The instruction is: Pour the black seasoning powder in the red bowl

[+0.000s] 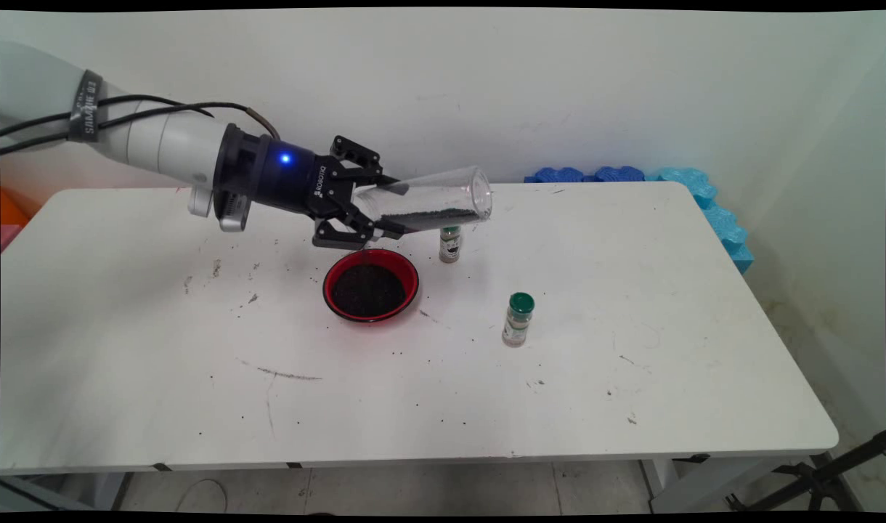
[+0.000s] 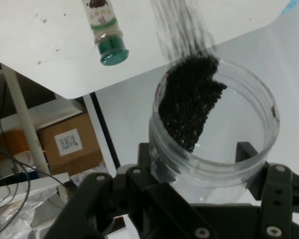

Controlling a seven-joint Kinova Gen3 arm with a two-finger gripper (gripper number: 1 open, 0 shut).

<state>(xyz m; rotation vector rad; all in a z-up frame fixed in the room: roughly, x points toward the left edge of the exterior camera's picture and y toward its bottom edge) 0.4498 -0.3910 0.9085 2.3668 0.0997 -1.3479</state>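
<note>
Arm enters from the left, roughly level over the white table (image 1: 123, 327). Gripper (image 1: 367, 211) is clamped on the mouth end of a clear plastic jar (image 1: 428, 200), fingers (image 2: 246, 152) pressed to its wall on both sides. Jar lies tipped almost on its side, mouth pointing left, well above the table. Black granules (image 1: 436, 214) sit along its lower wall; in the hand view they are heaped at the rim and streaking out past it.

Below the gripper: red bowl (image 1: 371, 285) filled with the same dark grains. It stands under the jar's mouth, not its base.

Just right of the bowl, under the jar's base: small spice bottle (image 1: 449, 244), lid hidden by the jar. Farther right and nearer the camera, a second green-capped bottle (image 1: 518, 319), standing apart. Loose grains dot the table around the bowl.

Anything leaving the mouth lands in the bowl. Risk, as I judge it: the smooth jar, gripped only near the mouth, could twist or slip.
</note>
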